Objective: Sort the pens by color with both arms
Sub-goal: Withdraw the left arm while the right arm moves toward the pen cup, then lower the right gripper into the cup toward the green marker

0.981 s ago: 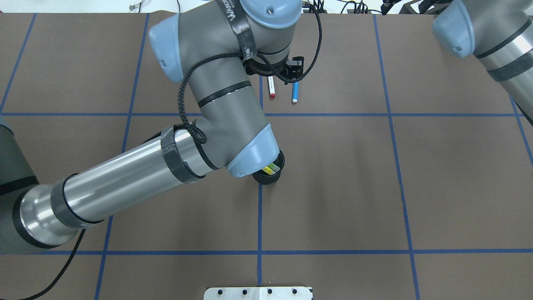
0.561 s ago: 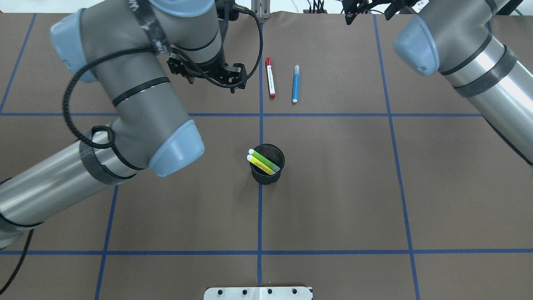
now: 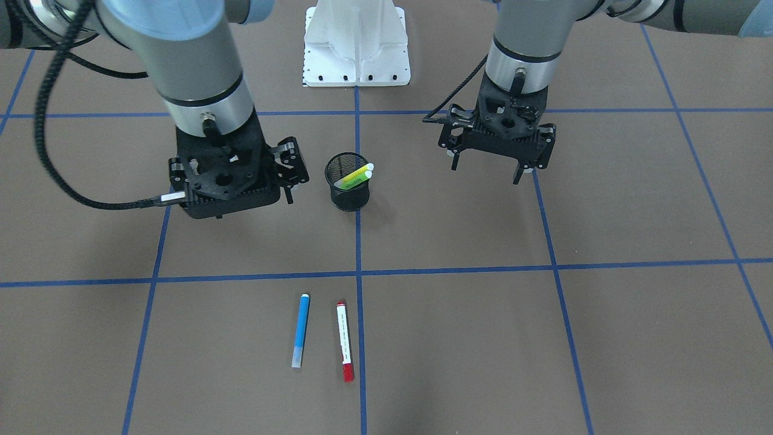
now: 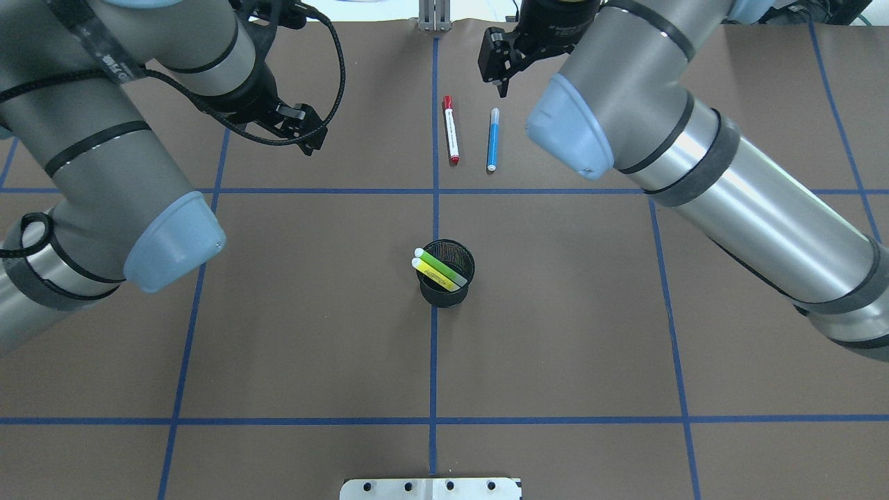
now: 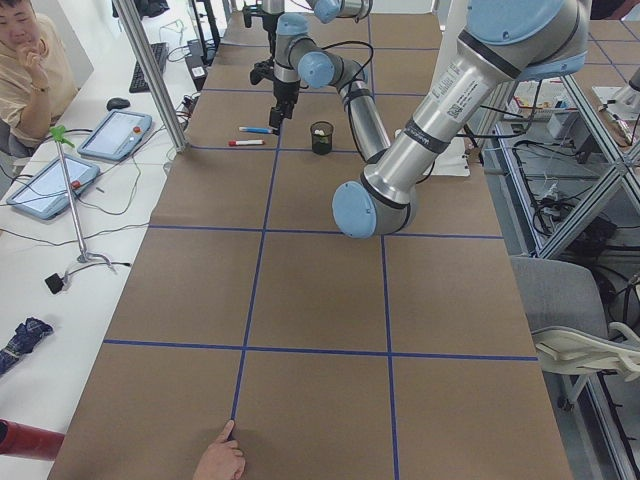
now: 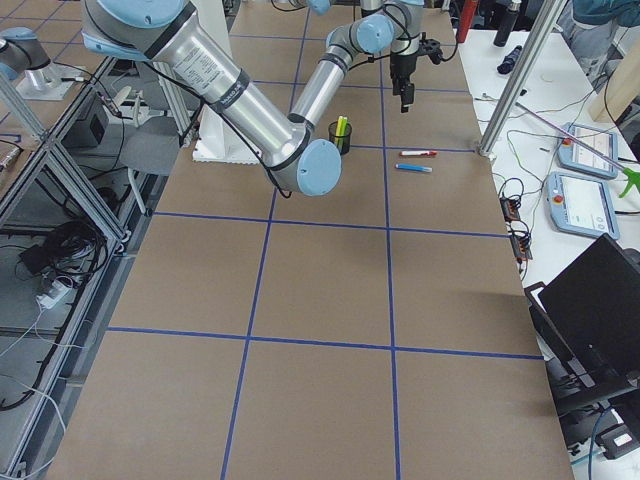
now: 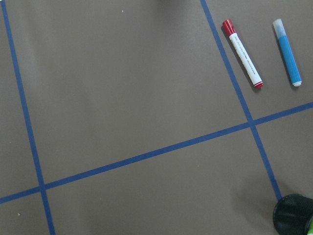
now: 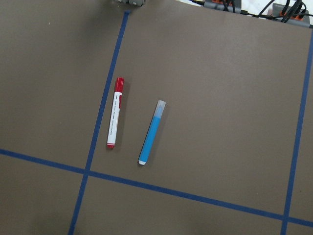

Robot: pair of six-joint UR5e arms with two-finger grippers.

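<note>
A white pen with red caps (image 4: pixel 451 130) and a blue pen (image 4: pixel 492 139) lie side by side on the brown table, just right of the centre tape line. The light green pen (image 4: pixel 444 267) and the yellow pen (image 4: pixel 434 272) lean in a black mesh cup (image 4: pixel 446 290) at mid-table. My left gripper (image 4: pixel 309 135) hovers open and empty, left of the two loose pens. My right gripper (image 4: pixel 496 73) hangs open and empty above the far end of the blue pen. From the front, the left gripper (image 3: pixel 486 173) and right gripper (image 3: pixel 235 193) flank the cup (image 3: pixel 347 190).
Blue tape lines (image 4: pixel 434 361) divide the brown mat into squares. The white base stand (image 3: pixel 356 48) sits at the robot's edge. A side bench holds tablets (image 5: pixel 115 135), a person (image 5: pixel 30 60) sits beside it, and a hand (image 5: pixel 220 462) rests at the table's near end.
My left arm has swung back to the left, away from the pens and off the cup. My right arm has come in over the far end of the blue pen. No pen has moved.
</note>
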